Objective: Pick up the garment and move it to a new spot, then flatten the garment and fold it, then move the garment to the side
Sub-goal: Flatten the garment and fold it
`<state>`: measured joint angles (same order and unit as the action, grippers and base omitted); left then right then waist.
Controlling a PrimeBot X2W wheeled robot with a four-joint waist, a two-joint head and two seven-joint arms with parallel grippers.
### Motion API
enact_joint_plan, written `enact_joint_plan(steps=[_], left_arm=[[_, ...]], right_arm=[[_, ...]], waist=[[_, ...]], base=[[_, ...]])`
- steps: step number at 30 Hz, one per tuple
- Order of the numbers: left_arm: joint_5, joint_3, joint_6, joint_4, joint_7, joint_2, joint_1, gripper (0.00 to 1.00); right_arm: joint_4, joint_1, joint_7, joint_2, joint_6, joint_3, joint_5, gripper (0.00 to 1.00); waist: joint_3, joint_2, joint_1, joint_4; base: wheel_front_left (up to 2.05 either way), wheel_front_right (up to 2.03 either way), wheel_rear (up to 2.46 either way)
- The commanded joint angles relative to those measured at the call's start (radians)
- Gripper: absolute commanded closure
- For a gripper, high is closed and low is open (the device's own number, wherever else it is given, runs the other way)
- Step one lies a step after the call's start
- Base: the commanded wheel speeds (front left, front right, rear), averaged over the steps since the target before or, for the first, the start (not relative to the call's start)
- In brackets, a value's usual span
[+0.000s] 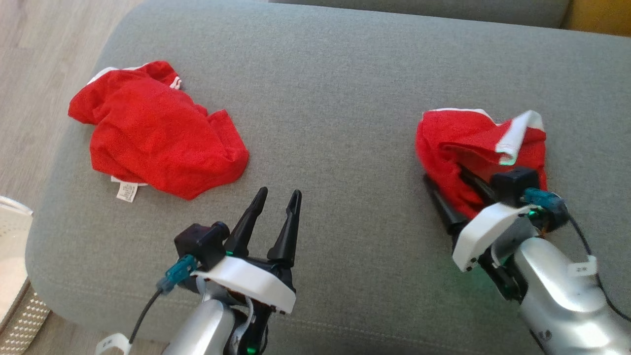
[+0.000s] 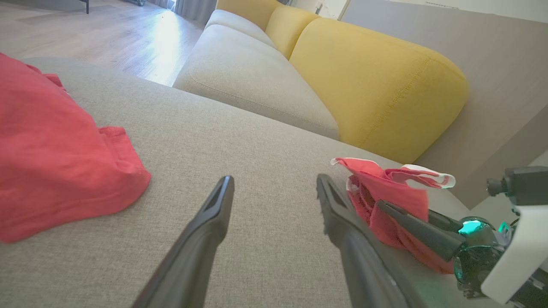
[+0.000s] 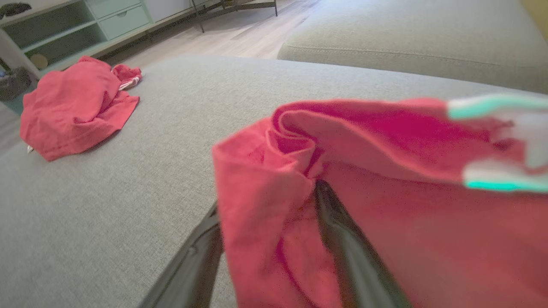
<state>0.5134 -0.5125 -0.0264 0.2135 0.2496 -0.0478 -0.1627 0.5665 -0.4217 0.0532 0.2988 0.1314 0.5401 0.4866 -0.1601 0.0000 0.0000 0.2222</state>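
A red garment with white trim [image 1: 473, 138] lies bunched at the right of the grey cushion [image 1: 335, 98]. My right gripper [image 1: 451, 180] is pushed into its near edge. In the right wrist view the gripper [image 3: 269, 201] stands open, its fingers [image 3: 346, 248] wide apart with a loose fold of the red cloth [image 3: 385, 222] draped between and over them. A second red garment [image 1: 157, 135] with a white label lies crumpled at the left. My left gripper [image 1: 278, 192] hovers open over bare cushion between the two, holding nothing; the left wrist view shows it [image 2: 275, 179] with the right garment [image 2: 385, 192] beyond.
The cushion's left edge drops to a wooden floor [image 1: 29, 59], with a pale perforated basket [image 1: 15, 256] at the lower left. A yellow sofa back [image 2: 376, 81] and a further grey seat [image 2: 239, 64] stand behind. A low shelf unit [image 3: 64, 30] stands across the floor.
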Motion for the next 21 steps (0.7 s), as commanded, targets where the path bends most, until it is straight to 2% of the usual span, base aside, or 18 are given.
enact_joint_plan(steps=[1,4,9,16,21], left_arm=[[0.006,0.023,-0.002,-0.038,0.012,-0.002,-0.029,0.00],[0.011,0.022,-0.004,-0.040,0.012,-0.002,-0.033,0.00],[0.017,0.013,-0.008,-0.043,0.012,-0.002,-0.040,0.00],[0.024,0.013,-0.012,-0.039,0.012,-0.002,-0.041,0.00],[0.020,0.025,-0.014,-0.036,0.012,-0.002,-0.038,0.00]], right_arm=[[-0.024,-0.033,0.011,0.010,-0.001,0.022,-0.012,0.00],[-0.004,-0.065,0.008,0.035,-0.001,0.084,-0.080,0.00],[0.017,-0.100,0.000,0.049,-0.001,0.161,-0.103,0.00],[0.019,-0.126,-0.012,0.054,-0.001,0.203,-0.043,0.00],[-0.037,-0.118,0.005,0.065,-0.001,0.234,0.021,0.00]], waist=[[-0.002,0.0000,0.0000,0.001],[-0.011,0.0000,0.0000,0.002],[-0.020,0.0000,0.0000,0.006],[-0.019,0.0000,0.0000,0.005],[-0.012,0.0000,0.0000,-0.016]], base=[[0.00,0.00,0.00],[0.00,0.00,0.00],[0.00,0.00,0.00],[0.00,0.00,0.00],[0.00,0.00,0.00]])
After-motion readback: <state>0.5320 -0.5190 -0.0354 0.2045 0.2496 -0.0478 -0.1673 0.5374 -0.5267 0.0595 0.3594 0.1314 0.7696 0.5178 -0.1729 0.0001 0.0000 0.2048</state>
